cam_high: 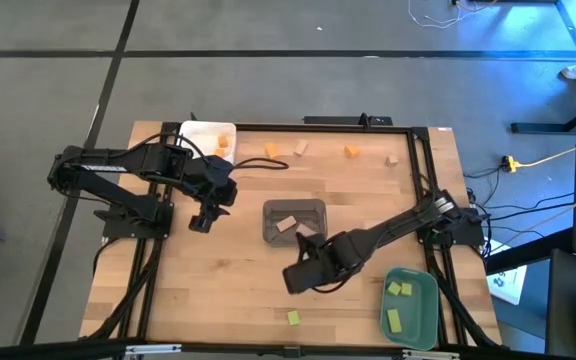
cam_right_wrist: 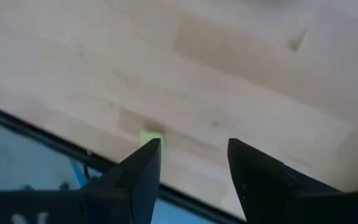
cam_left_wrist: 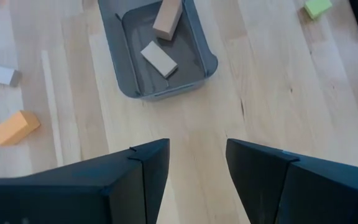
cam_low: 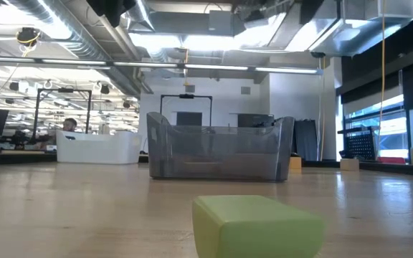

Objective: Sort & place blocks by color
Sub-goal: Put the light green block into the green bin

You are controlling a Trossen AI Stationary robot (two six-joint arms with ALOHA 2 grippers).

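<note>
Right gripper [cam_high: 296, 281]: I see it parted, empty, its fingers half hiding a green block [cam_right_wrist: 150, 136]
Left gripper [cam_high: 201, 221]: parted, empty

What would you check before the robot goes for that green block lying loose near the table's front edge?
1. Right hand empty and open: ok, nothing between its fingers in the right wrist view.
2. Green block free to grab: ok, it lies alone on the table, just beyond the hand.
3. Teal tray has room: ok, only three green blocks inside.
4. Left hand out of the way: ok, it hangs open left of the grey tray.
5. Block's distance from the table edge: cannot tell exactly, it looks close.
</note>
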